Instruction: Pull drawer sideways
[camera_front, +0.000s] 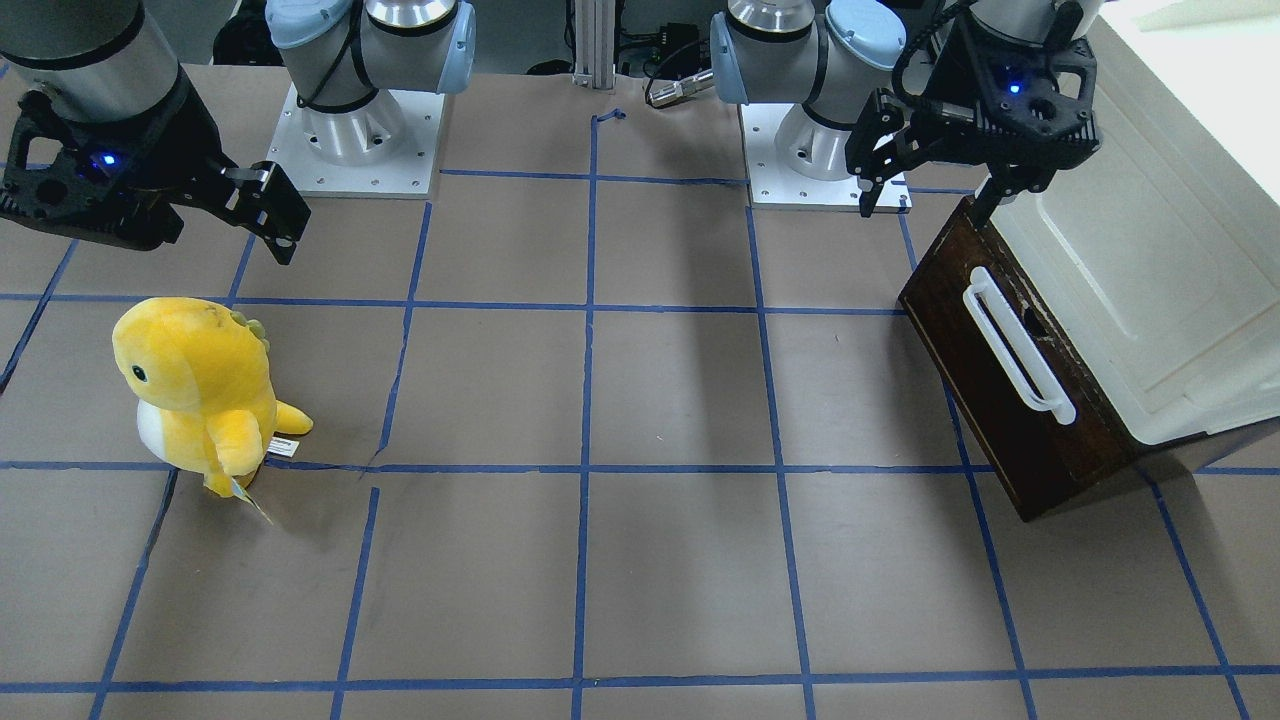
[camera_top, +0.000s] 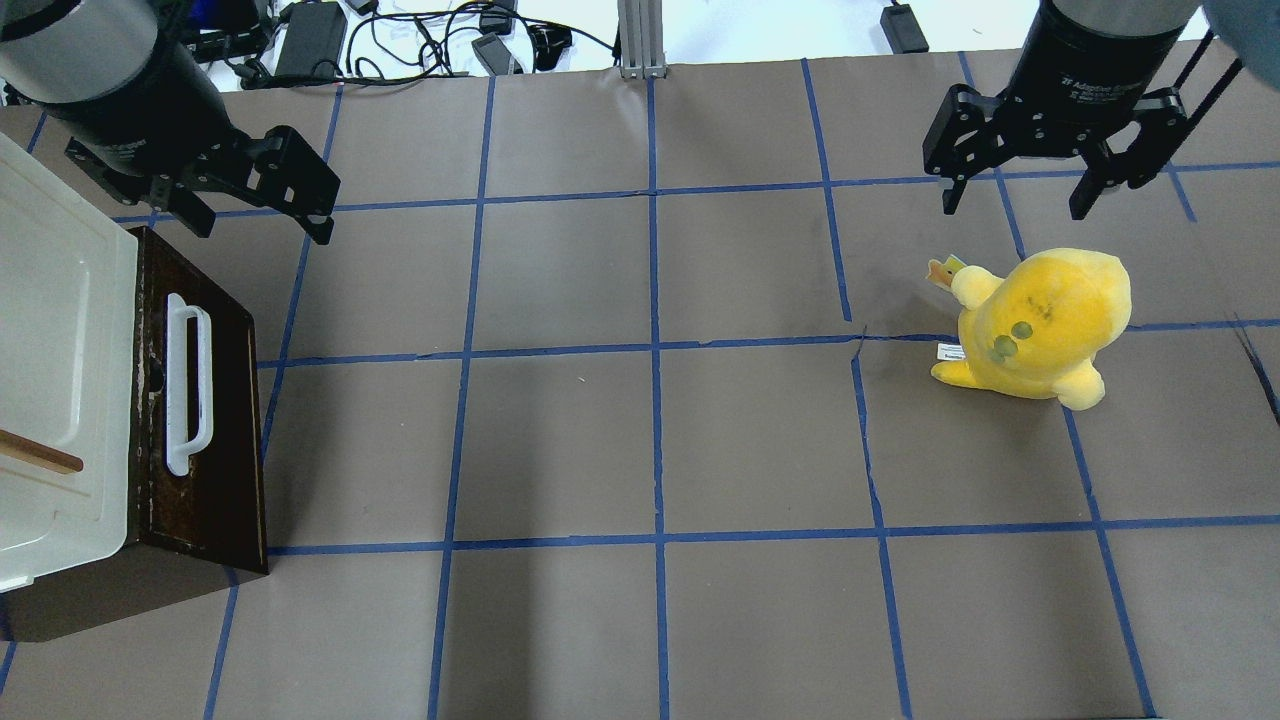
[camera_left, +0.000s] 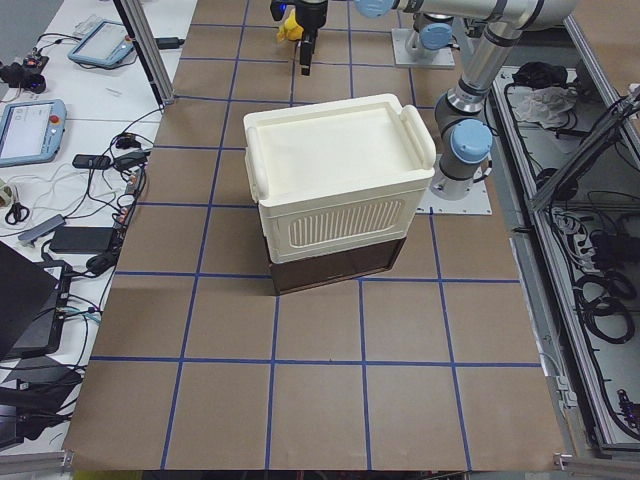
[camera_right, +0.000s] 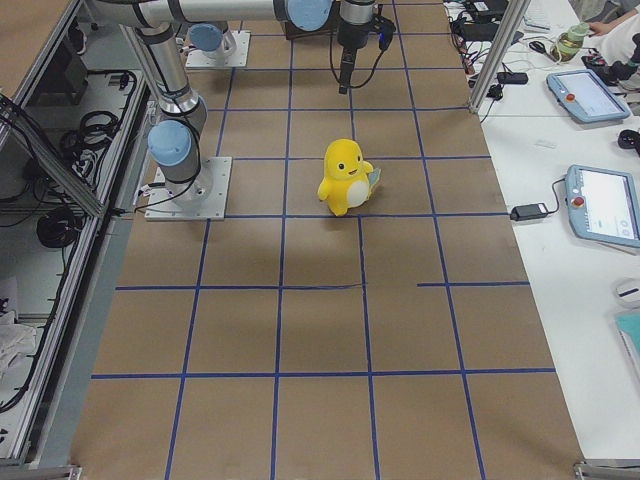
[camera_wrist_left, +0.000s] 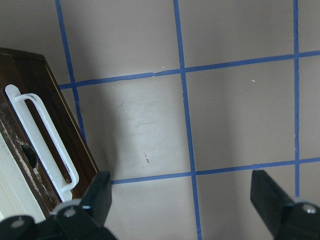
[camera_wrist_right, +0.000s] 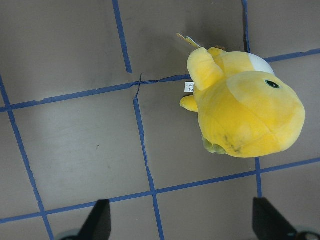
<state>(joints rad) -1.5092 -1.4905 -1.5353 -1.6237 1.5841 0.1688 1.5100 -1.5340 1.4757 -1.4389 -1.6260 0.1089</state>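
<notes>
Nothing looks done yet. The drawer (camera_top: 215, 400) sits shut beneath the cream cabinet (camera_top: 60, 350), its white handle (camera_top: 185, 385) ungrasped. The left pincer (camera_top: 262, 215) hangs spread apart near the cabinet's front corner. The right pincer (camera_top: 1012, 205), also apart, hovers well apart from the cabinet.

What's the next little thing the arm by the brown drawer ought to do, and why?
Probably bring the left end effector down over the white handle so that it straddles the bar. It is open and hangs above the table beside the drawer, near its far corner, touching nothing, so no pull is possible yet.
</notes>
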